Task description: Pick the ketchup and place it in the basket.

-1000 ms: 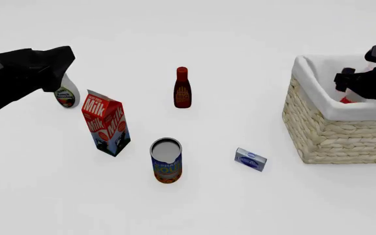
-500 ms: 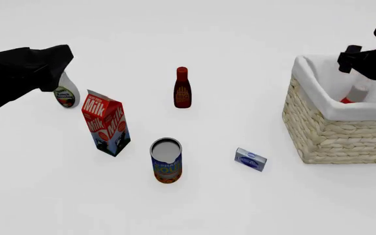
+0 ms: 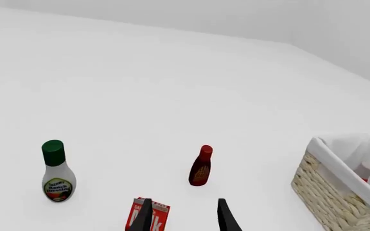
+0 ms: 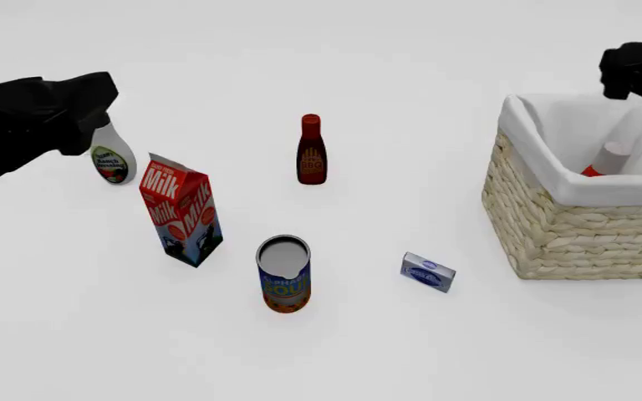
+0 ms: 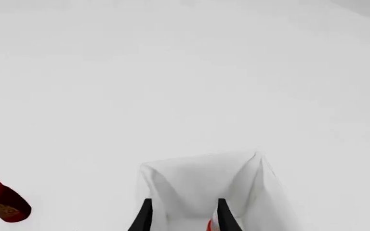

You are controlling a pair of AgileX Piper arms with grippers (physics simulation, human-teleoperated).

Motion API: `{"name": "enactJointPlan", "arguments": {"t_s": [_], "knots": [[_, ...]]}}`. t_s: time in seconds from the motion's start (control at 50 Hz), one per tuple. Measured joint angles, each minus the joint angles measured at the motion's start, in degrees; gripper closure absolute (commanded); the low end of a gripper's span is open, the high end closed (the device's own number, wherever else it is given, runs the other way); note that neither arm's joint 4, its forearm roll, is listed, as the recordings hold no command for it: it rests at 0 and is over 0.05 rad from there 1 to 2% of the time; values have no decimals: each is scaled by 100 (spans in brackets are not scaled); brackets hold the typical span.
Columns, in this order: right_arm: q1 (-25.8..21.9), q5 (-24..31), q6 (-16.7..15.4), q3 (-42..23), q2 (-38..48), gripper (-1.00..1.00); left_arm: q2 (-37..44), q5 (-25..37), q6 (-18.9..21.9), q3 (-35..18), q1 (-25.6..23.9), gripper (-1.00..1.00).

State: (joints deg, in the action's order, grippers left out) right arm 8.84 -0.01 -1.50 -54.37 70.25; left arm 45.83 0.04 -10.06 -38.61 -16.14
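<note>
White surface, items as seen from the front:

- Basket: woven, straw-coloured, white cloth lining folded over the rim; far right.
- Ketchup: inside the basket, against the lining on its right side. Only the white cap and a bit of red body show above the rim; label hidden. In the left wrist view it appears as a pale cap over a red sliver.
- Dark-red bottle: red cap, upright, centre of the surface toward the far side; label print too small to read.
- White bottle: upright, far left, partly behind the left arm. The left wrist view shows a green cap and an oval label that seems to read "Ranch Dressing".
- Carton: red and white, "Milk" in large letters on two faces, upright, near the white bottle.
- Can: upright, top open or pale; blue and orange wrap, lettering illegible; front centre.
- Small box: white with a blue oval mark, lying between the can and the basket.
- Left tool: held above the carton, fingers apart, nothing between them.
- Right tool: high above the basket's far side, fingers apart, holding nothing, clear of the ketchup.
</note>
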Motion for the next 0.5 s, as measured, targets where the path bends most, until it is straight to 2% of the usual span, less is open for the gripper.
{"name": "enactJointPlan", "arguments": {"t_s": [0.26,0.5], "knots": [[-273,-873,-503,936,-918,-100,1,-68,-16,50,-15,-100],[-363,-1908,-789,1986,-1725,-100,65,-271,-32,178,19,-100]]}}
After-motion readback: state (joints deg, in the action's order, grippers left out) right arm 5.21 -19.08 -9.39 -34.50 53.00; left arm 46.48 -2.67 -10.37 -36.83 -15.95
